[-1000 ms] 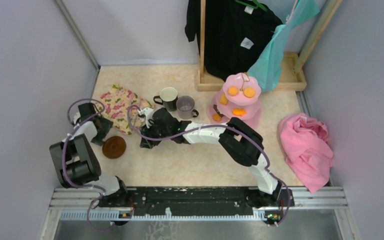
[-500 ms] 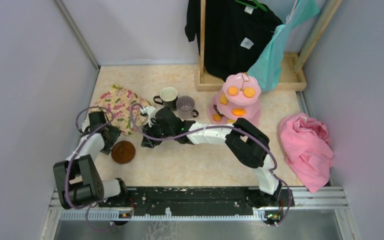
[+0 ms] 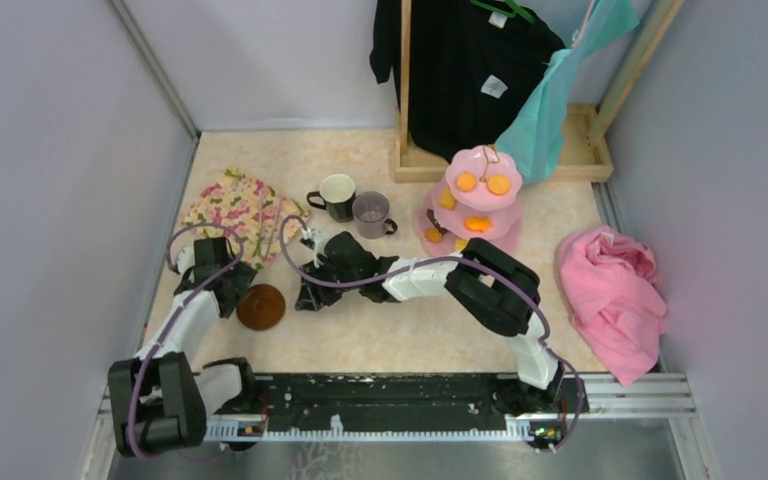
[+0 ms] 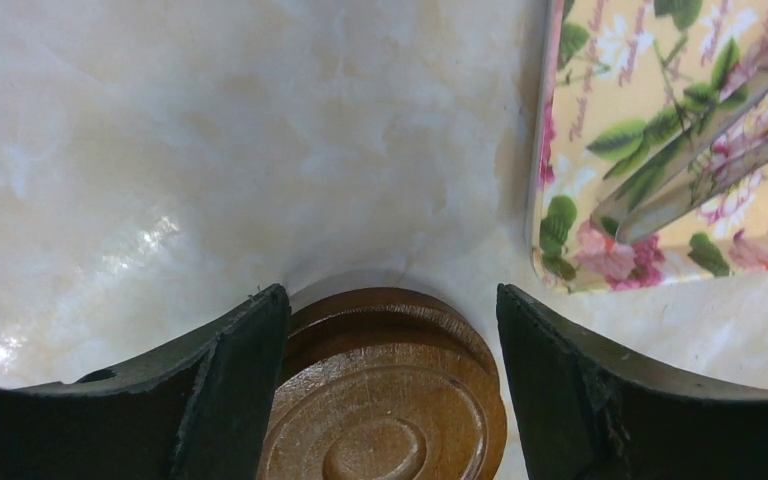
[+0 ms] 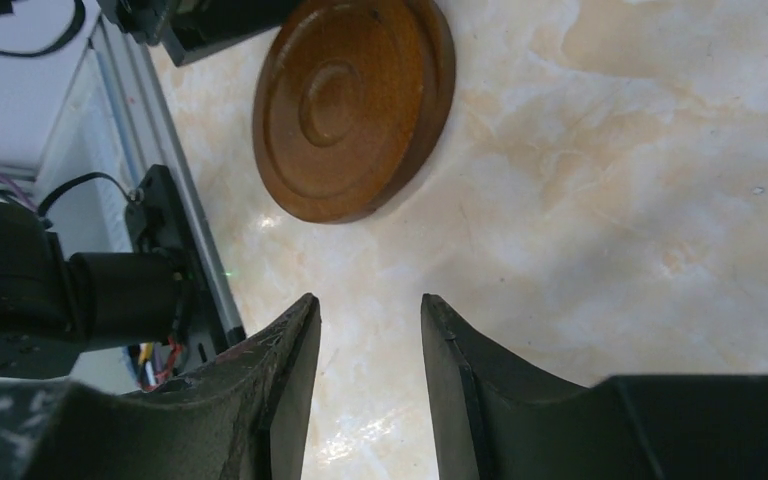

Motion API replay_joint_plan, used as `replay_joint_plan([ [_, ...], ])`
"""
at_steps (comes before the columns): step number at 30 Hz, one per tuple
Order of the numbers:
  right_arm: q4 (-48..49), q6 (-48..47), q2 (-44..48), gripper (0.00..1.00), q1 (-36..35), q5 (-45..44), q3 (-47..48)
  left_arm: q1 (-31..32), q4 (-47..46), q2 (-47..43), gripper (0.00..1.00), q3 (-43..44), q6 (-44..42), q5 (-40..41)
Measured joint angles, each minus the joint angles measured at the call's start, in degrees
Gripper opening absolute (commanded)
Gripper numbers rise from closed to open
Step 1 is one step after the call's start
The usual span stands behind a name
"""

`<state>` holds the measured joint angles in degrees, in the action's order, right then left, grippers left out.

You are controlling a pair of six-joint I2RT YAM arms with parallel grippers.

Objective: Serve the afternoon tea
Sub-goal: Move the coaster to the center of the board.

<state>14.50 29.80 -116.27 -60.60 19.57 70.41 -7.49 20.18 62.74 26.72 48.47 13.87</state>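
Left gripper [image 4: 388,330] pinching round brown coaster [image 3: 261,307] across rim. Over last second, coaster shifted toward 4 o'clock, away from flower-patterned tray [image 3: 235,205]. Right gripper [image 5: 368,305] part-spread, empty, at coaster's 3 o'clock. Black mug [image 3: 337,195] at 1 o'clock; coaster handover to right gripper probably underway.

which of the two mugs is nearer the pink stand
The smoky translucent mug. It stands on the side towards the pink three-tier stand, while the black mug, with its pale inside, stands beyond it, next to the flowered tray.

Coaster [image 4: 385,400] (near half) past bottom edge
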Motion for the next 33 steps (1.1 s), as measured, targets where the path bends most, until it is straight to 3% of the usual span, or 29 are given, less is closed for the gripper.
replay_joint_plan([
  [3, 3.8, 3.93, 0.0, 0.48, 0.0, 0.72, -1.36, 1.42, 0.9, -1.4, 0.82, -0.57, 0.55, -0.28],
  [14, 13.0, 13.38, 0.0, 0.49, 0.04, 1.05, -4.24, 4.74, 2.56, -6.21, 0.82, -2.86, 2.05, -2.54],
  [33, 20.74, 21.86, -3.8, 0.48, 3.08, 1.73, -9.68, 8.02, 1.25, -10.25, 0.82, -5.57, 4.15, -6.8],
])
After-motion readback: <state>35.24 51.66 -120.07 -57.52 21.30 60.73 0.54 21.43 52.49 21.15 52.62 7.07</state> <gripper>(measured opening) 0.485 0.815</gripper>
